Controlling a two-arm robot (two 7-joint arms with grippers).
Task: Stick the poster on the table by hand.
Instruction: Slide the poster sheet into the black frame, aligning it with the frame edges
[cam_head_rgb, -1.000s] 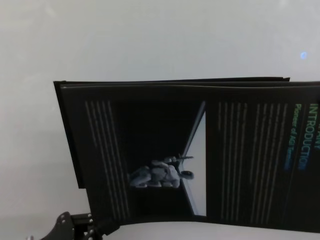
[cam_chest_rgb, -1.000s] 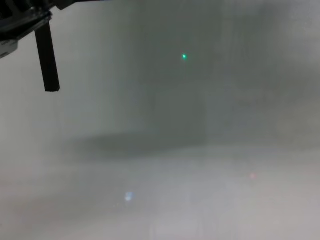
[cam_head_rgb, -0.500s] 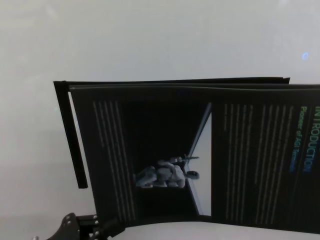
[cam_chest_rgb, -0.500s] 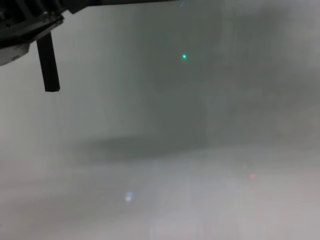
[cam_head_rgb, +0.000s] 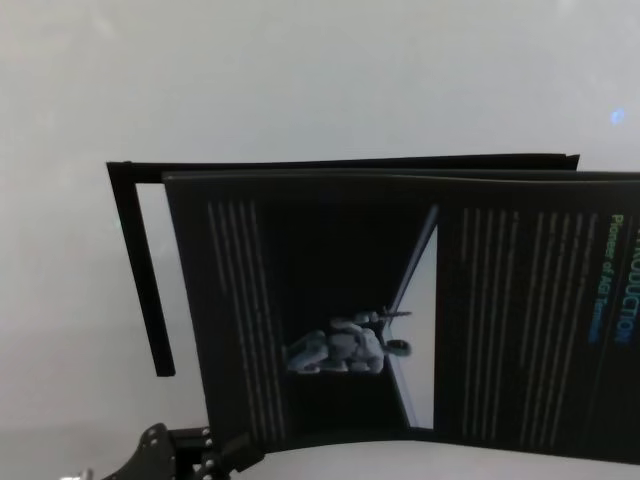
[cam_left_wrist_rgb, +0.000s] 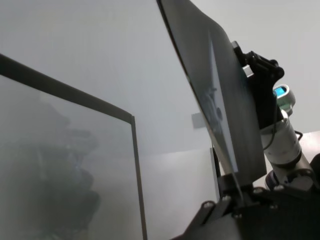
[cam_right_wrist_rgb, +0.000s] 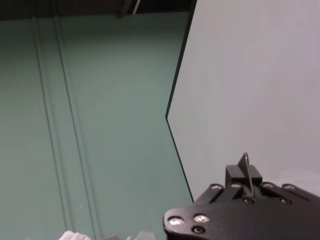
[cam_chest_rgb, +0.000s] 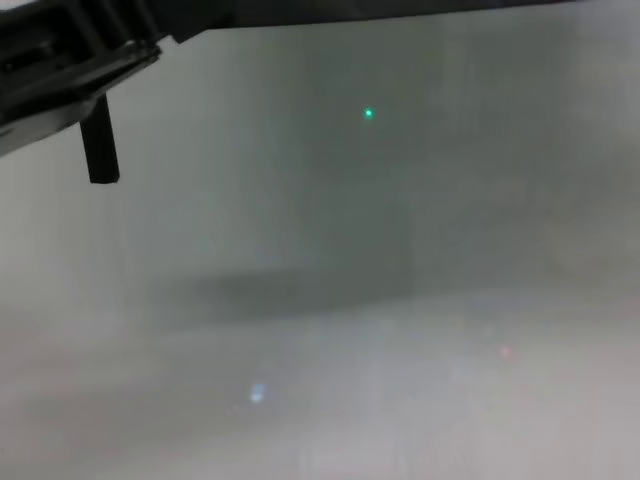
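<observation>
The poster (cam_head_rgb: 400, 310) is a large black sheet with pale text columns, a white slanted strip and a bluish figure. It hangs a little above the pale grey table (cam_head_rgb: 300, 70). My left gripper (cam_head_rgb: 225, 452) is shut on the poster's near left corner; the left wrist view shows the sheet (cam_left_wrist_rgb: 220, 100) rising from its jaws (cam_left_wrist_rgb: 235, 194). My right gripper (cam_right_wrist_rgb: 245, 181) is shut on the sheet's thin edge (cam_right_wrist_rgb: 244, 162); it is outside the head view. In the chest view the poster's lower edge (cam_chest_rgb: 380, 10) runs along the top.
A thin black frame lies behind the poster: an upright bar (cam_head_rgb: 140, 280) at the left and a top bar (cam_head_rgb: 350, 162). The bar's end (cam_chest_rgb: 100, 150) shows in the chest view. The frame's edge (cam_left_wrist_rgb: 136, 170) also shows in the left wrist view.
The poster and my left gripper have shifted to the right, uncovering the upright black bar and a strip of table beside it. The frame itself has not moved.
</observation>
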